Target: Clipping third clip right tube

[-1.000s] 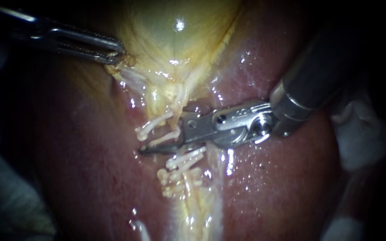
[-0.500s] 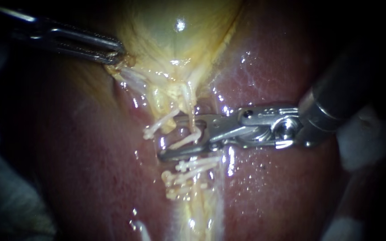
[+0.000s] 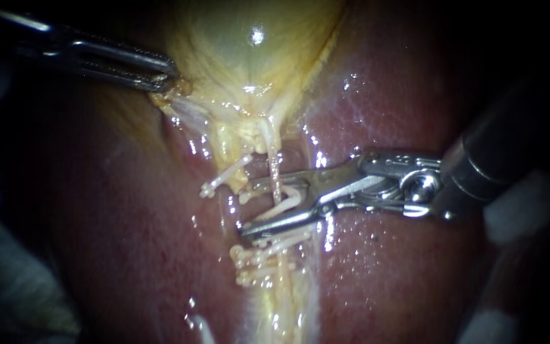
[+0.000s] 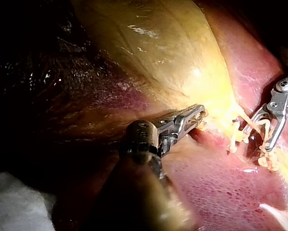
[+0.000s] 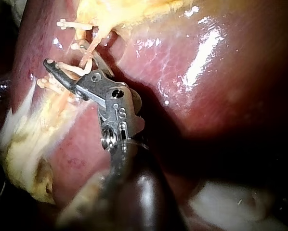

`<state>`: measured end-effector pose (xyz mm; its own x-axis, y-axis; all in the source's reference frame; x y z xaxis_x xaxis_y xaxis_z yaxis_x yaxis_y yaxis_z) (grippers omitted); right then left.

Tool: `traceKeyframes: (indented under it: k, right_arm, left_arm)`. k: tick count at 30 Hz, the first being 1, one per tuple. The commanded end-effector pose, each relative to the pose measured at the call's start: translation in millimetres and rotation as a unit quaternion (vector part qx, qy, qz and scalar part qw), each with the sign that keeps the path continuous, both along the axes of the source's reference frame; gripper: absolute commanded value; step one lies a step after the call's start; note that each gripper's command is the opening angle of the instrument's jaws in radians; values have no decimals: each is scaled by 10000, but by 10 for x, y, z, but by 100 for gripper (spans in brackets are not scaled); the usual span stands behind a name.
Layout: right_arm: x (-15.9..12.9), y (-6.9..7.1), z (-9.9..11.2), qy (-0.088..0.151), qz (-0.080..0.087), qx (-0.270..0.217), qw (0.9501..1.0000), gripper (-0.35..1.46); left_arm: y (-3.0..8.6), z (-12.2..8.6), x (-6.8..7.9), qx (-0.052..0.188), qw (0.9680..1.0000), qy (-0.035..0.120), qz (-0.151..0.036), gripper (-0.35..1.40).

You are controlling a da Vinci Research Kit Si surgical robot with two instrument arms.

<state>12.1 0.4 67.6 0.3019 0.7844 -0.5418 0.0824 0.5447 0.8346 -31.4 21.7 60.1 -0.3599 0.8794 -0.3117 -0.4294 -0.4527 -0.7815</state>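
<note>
The right tube [image 3: 274, 167], one thin pinkish strand, runs down from the gallbladder [image 3: 249, 57] at the scene's centre. One curved white clip [image 3: 286, 199] crosses it, in the gap between the wide-open jaws of the right instrument [image 3: 248, 207], which hold this clip, still open. Left of it sits one slanted clip [image 3: 223, 179], and about three stacked clips [image 3: 259, 255] lie nearer. Far left, the left instrument [image 3: 167, 73] has its jaws clamped on the gallbladder's edge, with the liver [image 3: 383, 274] all around.

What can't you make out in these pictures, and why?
Endoscope view: left instrument, shaft lost in darkness at the corner.
Endoscope view: the tube under the lower clips, covered by them.
Left wrist view: right instrument, shaft cut by the edge.
Right wrist view: left instrument, outside the view.
</note>
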Motion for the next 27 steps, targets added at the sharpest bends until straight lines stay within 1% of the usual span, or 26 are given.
traceKeyframes:
  k: [1, 3, 6, 9, 11, 13, 18, 20, 25, 27]
  right_arm:
    - [-1, 0, 0, 71, 18, 159, 9998, 49]
    - [-1, 0, 0, 164, 37, 353, 9992, 49]
    - [-1, 0, 0, 323, 147, 684, 9970, 49]
    - [-1, 0, 0, 411, 250, 1035, 9935, 49]
    - [-1, 1, 0, 431, 306, 1341, 9896, 49]
    - [-1, 0, 0, 488, 352, 1534, 9863, 49]
    - [0, 2, 0, 610, 414, 1654, 9835, 49]
    - [0, 4, 0, 689, 450, 1738, 9813, 48]
    - [-1, 15, -8, 821, 509, 1835, 9783, 48]
    - [-2, 20, -12, 791, 608, 1849, 9777, 48]
  left_arm:
    - [0, 0, 0, 0, 10000, -2, 2, -35]
    - [0, 0, 0, 0, 10000, -2, 2, -35]
    - [0, 0, 0, 0, 10000, -2, 2, -35]
    - [0, 0, 0, 0, 10000, -2, 2, -35]
    - [0, 0, 0, 0, 10000, -2, 1, -35]
    - [0, 0, 0, 0, 10000, -1, 1, -35]
    - [0, 0, 0, 0, 10000, -1, 1, -35]
    - [0, 0, 0, 0, 10000, -1, 1, -35]
    - [0, 0, 0, 0, 10000, -1, 1, -35]
    - [0, 0, 0, 0, 10000, -1, 1, -35]
